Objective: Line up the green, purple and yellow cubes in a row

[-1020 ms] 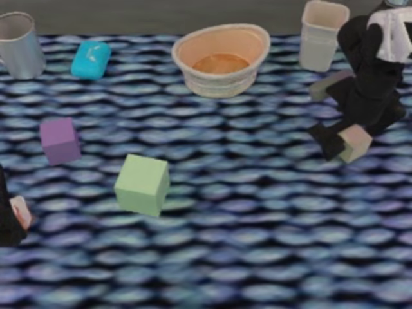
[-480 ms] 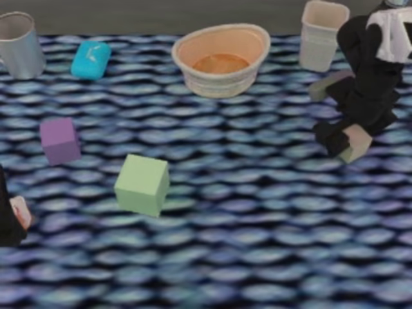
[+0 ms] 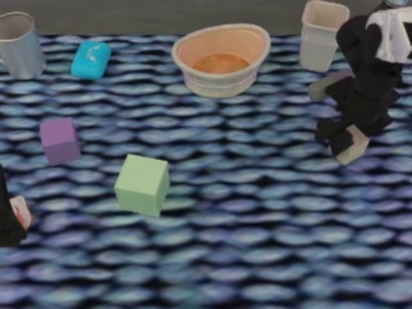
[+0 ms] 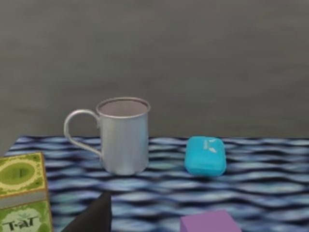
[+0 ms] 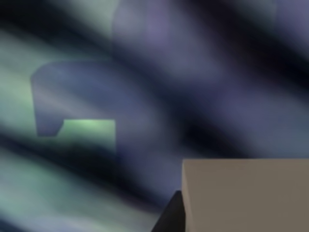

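Observation:
My right gripper is shut on the small cream-yellow cube at the right of the table, and the cube looks tilted. In the right wrist view that cube fills one corner with a dark finger against its side. The large mint green cube sits left of centre. The purple cube lies further left and shows in the left wrist view too. My left gripper is parked open at the left edge, near the purple cube.
A tan bowl stands at the back centre and a white cup at the back right, close to my right arm. At the back left are a cyan rounded block and a metal mug. A green tea box shows in the left wrist view.
My right gripper has shifted slightly with the yellow cube in it, and the cube has turned a little. The left arm and the other cubes have not moved.

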